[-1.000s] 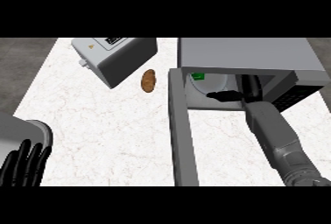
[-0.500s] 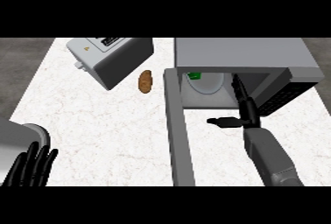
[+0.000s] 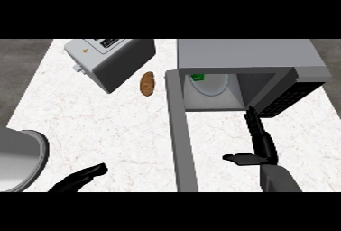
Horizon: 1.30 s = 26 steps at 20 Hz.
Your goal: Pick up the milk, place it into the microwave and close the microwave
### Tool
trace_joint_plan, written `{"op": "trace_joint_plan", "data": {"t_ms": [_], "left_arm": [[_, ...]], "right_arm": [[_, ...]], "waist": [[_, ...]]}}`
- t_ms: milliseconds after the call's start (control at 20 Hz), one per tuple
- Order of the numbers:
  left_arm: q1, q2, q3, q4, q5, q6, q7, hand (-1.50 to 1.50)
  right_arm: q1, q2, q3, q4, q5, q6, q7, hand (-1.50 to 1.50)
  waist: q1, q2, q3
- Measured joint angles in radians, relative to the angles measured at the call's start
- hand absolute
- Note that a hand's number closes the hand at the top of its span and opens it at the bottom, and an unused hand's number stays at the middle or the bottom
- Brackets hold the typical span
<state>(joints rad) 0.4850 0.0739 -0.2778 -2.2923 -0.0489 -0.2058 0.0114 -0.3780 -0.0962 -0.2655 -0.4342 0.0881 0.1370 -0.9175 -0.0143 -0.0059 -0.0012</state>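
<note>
The milk (image 3: 198,78) sits inside the microwave (image 3: 246,54) at the frame's upper right, so placing looks done; my right hand (image 3: 261,144) is empty, fingers straight and spread, near the open door (image 3: 181,144), which still needs closing

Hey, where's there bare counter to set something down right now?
The widest bare patch lies between the toaster, the potato, the open microwave door and the left hand. Right of the door, the right hand takes up the strip before the microwave.
</note>
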Motion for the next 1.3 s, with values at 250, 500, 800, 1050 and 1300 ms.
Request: {"op": "trace_joint_plan", "data": {"t_ms": [250,500,800,1050,1300], "left_arm": [[-0.097,-0.021,-0.034,0.088,-0.044,0.006,0.008,1.50],[-0.191,-0.024,-0.044,0.157,-0.046,-0.010,0.047,1.50],[-0.328,-0.043,-0.102,0.257,-0.072,-0.043,0.107,1.50],[-0.417,-0.056,-0.161,0.397,-0.084,-0.089,0.119,1.50],[-0.547,-0.067,-0.249,0.564,-0.122,-0.024,0.093,1.50]], "right_arm": [[0.148,0.000,0.033,-0.165,-0.031,0.074,0.007,-1.50],[0.319,-0.019,0.060,-0.356,-0.071,0.125,0.030,-1.50],[0.478,-0.033,0.086,-0.553,-0.114,0.158,0.070,-1.50],[0.572,-0.061,0.091,-0.654,-0.149,0.186,0.087,-1.50],[0.640,-0.086,0.096,-0.732,-0.183,0.209,0.098,-1.50]], "waist": [[-0.002,0.001,0.000],[-0.002,0.002,0.000],[-0.003,0.004,0.000],[-0.004,0.004,0.000],[-0.005,0.006,0.001]]}}
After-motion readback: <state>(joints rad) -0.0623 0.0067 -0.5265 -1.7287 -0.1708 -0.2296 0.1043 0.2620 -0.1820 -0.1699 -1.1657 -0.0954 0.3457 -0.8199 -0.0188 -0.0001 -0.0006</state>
